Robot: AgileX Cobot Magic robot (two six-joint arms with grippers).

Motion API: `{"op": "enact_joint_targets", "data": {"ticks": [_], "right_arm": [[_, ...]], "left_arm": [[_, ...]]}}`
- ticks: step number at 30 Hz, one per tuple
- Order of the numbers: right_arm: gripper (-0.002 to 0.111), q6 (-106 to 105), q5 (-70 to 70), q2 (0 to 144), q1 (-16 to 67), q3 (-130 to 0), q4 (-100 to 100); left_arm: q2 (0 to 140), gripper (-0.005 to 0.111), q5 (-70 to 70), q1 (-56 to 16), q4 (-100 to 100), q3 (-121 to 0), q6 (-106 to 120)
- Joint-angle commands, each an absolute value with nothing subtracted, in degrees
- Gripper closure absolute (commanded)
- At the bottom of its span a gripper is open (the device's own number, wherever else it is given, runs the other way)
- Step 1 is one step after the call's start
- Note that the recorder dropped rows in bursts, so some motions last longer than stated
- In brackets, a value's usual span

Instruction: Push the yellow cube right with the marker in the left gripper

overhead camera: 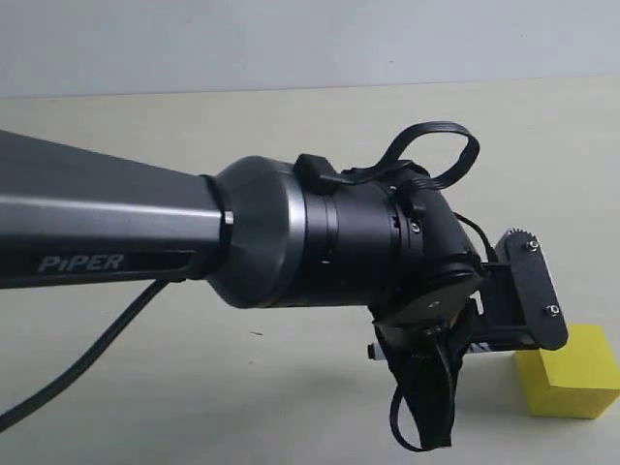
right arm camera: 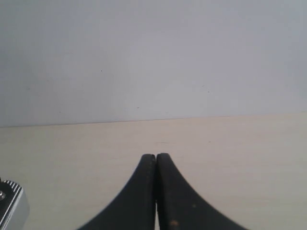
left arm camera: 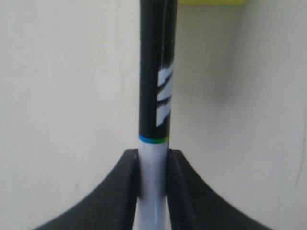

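Observation:
In the left wrist view my left gripper (left arm camera: 153, 151) is shut on the marker's white barrel (left arm camera: 153, 167). The black cap end with white lettering (left arm camera: 157, 72) sticks out past the fingertips. A strip of the yellow cube (left arm camera: 211, 2) shows at the picture's edge, just beside the cap end; I cannot tell whether they touch. In the exterior view the cube (overhead camera: 573, 373) sits on the table at the lower right, right next to the left gripper's bolted plates (overhead camera: 528, 289). The marker is mostly hidden there. My right gripper (right arm camera: 156, 156) is shut on nothing, over bare table.
The thick black-and-grey arm marked PiPER (overhead camera: 145, 232) fills the left and middle of the exterior view, with loose black cables (overhead camera: 426, 407) hanging under the wrist. A light beige tabletop (overhead camera: 291, 387) meets a pale wall (right arm camera: 153, 57). A metal part (right arm camera: 9, 206) shows in the right wrist view.

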State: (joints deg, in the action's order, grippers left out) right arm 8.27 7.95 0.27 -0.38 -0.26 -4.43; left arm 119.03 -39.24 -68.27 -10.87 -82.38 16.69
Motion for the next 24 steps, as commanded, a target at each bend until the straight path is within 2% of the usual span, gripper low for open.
{"op": "enact_joint_targets", "data": {"ticks": [1,9,12,17,24], "right_arm": [[0.108,8.10,7.67,0.00,-0.33,0.00,-4.52],[0.108,8.10,7.67,0.00,-0.33,0.00,-4.52],[0.108,8.10,7.67,0.00,-0.33,0.00,-4.52],[0.108,8.10,7.67,0.00,-0.33,0.00,-4.52],[0.108,8.10,7.67,0.00,-0.33,0.00,-4.52]], "left_arm": [[118.58,0.107,-46.59,-67.02,-11.73,-82.67,16.16],[118.58,0.107,-47.49,-64.87,-12.73,-82.67,13.87],[118.05,0.107,-47.23,-62.88,-19.34,-82.67,4.98],[115.27,0.107,-44.22,-54.71,-25.57,-82.67,-10.96],[114.15,0.107,-40.64,-42.80,-9.56,-82.95,-14.53]]}}
